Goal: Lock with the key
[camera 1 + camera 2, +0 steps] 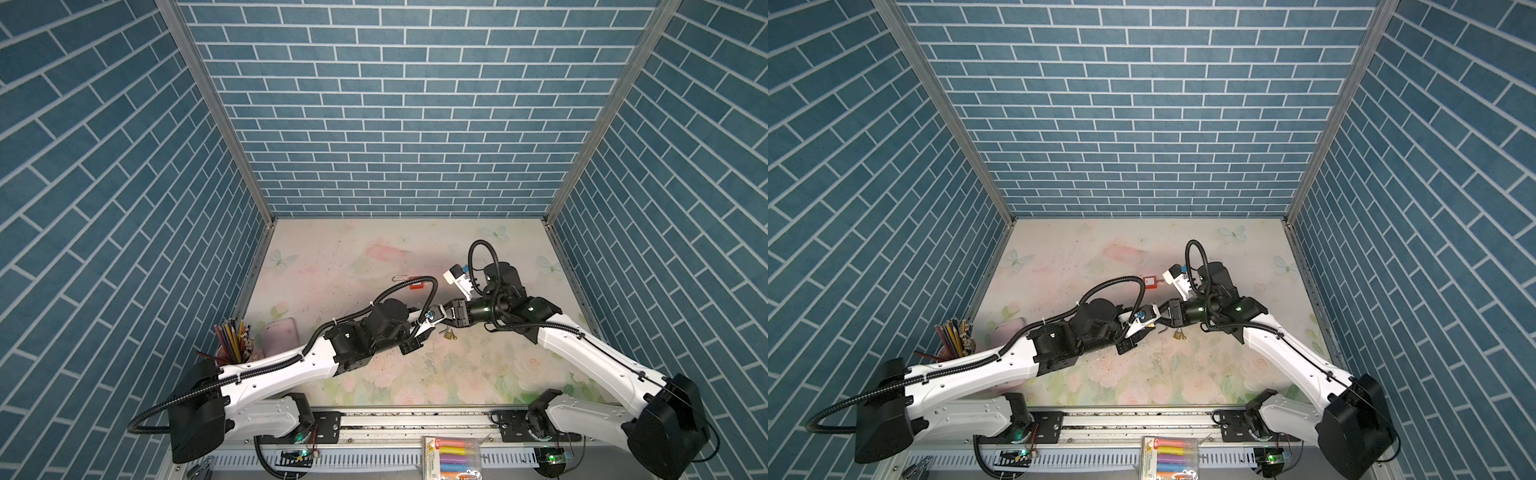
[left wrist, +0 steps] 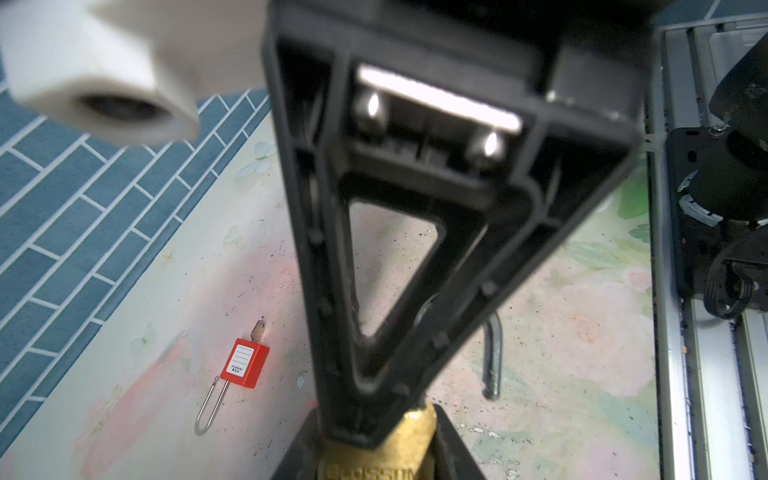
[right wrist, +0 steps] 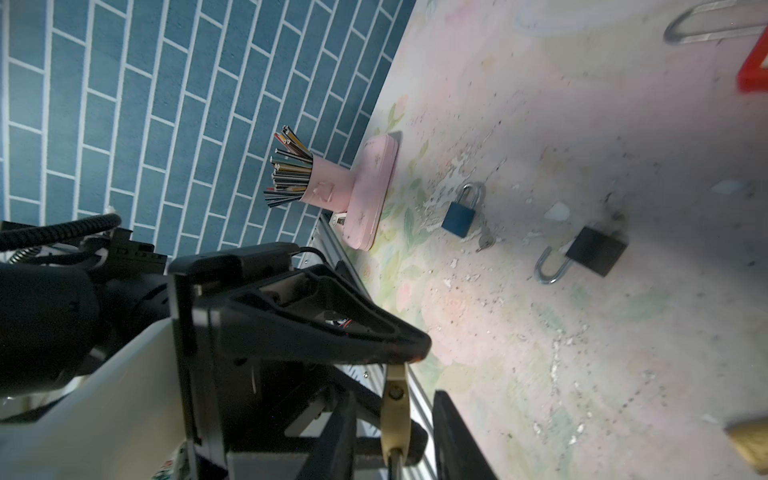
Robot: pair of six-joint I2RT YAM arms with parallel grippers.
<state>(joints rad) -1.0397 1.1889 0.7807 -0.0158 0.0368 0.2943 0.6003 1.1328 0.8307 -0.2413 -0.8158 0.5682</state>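
- floral table [image 1: 365, 253]: the two arms reach to its middle and meet tip to tip.
- pink pencil cup [image 1: 232, 345] stands at the table's left edge, well apart from the locks.
- left gripper [image 2: 376, 436]: jaws pressed against both sides of a brass padlock [image 2: 374, 467], pinching it; the steel shackle [image 2: 493, 357] stands open.
- right gripper [image 1: 448, 318]: one black finger [image 2: 332, 299] lies across that padlock; spread or pressed together, i cannot tell.
- small brass lock [image 1: 449, 333] shows just in front of the meeting tips in both top views; the same lock or another, i cannot tell.
- red padlock [image 2: 245, 365] lies apart on the table, a key [image 2: 258, 330] in its base.
- blue padlock [image 3: 459, 214] and black padlock [image 3: 598, 251] lie near each other, the black one's shackle open.
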